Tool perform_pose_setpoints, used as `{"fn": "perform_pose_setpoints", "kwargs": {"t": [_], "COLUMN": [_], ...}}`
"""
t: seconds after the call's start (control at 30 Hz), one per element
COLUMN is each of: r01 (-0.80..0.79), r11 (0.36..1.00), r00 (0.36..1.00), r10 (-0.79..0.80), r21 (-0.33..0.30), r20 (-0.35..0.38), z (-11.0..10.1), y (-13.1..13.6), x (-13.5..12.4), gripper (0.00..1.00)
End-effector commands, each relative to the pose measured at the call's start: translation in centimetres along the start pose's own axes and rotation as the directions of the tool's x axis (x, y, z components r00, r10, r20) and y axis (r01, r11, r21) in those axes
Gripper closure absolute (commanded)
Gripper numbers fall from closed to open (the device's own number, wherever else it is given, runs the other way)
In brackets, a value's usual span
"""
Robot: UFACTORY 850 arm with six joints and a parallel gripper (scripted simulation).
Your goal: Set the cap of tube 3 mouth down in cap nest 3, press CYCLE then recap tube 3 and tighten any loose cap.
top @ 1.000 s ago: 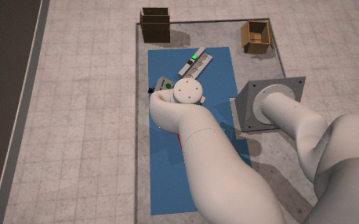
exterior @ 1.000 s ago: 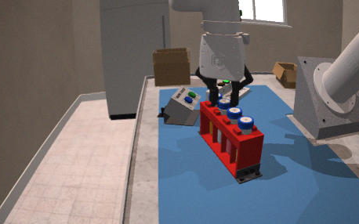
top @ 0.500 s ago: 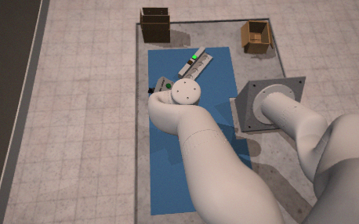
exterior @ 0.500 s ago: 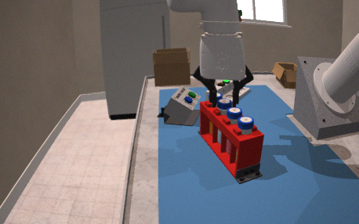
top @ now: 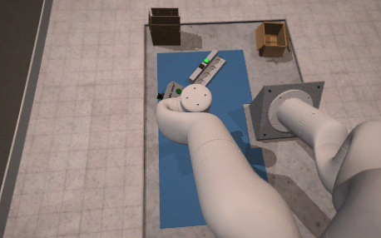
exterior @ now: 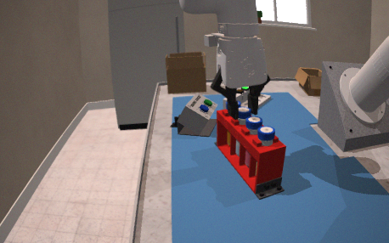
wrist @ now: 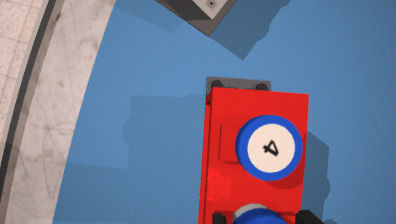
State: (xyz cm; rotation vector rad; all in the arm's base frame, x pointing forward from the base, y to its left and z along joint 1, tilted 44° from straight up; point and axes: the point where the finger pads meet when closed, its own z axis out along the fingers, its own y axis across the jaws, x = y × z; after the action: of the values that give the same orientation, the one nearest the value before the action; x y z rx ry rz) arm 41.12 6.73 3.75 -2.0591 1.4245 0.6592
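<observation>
The red tube rack (exterior: 250,149) stands on the blue mat with several blue-rimmed caps on its tubes. My gripper (exterior: 243,111) hangs straight down over the rack, its black fingers on either side of the cap of tube 3 (exterior: 244,112). The fingers stand a little off the cap, open. In the wrist view the cap of tube 3 (wrist: 255,216) shows at the bottom edge between the fingertips of the gripper (wrist: 261,220). The cap marked 4 (wrist: 269,148) sits on its tube just ahead. The green lamp (top: 205,61) on the cap tray (top: 208,68) is lit.
The grey key housing (exterior: 197,115) with the green key (exterior: 208,102) and the blue key (exterior: 204,109) stands left of the rack's far end. Two cardboard boxes (top: 165,26) (top: 273,38) stand at the back. The arm's base mount (top: 287,109) is at the right.
</observation>
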Motion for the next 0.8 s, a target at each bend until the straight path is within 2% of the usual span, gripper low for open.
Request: {"fn": "perform_pose_setpoints", "kwargs": {"t": [0.0, 0.1, 0.17, 0.23, 0.27, 0.3, 0.33, 0.37, 0.6, 0.63, 0.77], "r01": [0.235, 0.393, 0.393, 0.540, 0.540, 0.609, 0.609, 0.663, 0.663, 0.663, 0.663], "r11": [0.971, 0.919, 0.919, 0.841, 0.841, 0.793, 0.793, 0.748, 0.748, 0.748, 0.748], "r00": [0.972, 0.919, 0.919, 0.841, 0.841, 0.793, 0.793, 0.748, 0.748, 0.748, 0.748], "r10": [-0.235, -0.393, -0.393, -0.540, -0.540, -0.608, -0.608, -0.663, -0.663, -0.663, -0.663], "r21": [0.033, 0.032, 0.032, 0.029, 0.029, 0.028, 0.028, 0.026, 0.026, 0.026, 0.026], "r20": [-0.007, -0.012, -0.012, -0.017, -0.017, -0.020, -0.020, -0.022, -0.022, -0.022, -0.022], "z": [-0.05, -0.05, -0.05, -0.05, -0.05, -0.05, -0.05, -0.05, -0.05, -0.05, -0.04], "y": [-0.05, -0.05, -0.05, -0.05, -0.05, -0.05, -0.05, -0.05, -0.05, -0.05, -0.05], "x": [0.03, 0.03, 0.03, 0.03, 0.03, 0.03, 0.03, 0.03, 0.03, 0.03, 0.03], "gripper": [0.54, 0.54, 0.54, 0.54, 0.54, 0.54, 0.54, 0.54, 0.54, 1.00, 1.00]}}
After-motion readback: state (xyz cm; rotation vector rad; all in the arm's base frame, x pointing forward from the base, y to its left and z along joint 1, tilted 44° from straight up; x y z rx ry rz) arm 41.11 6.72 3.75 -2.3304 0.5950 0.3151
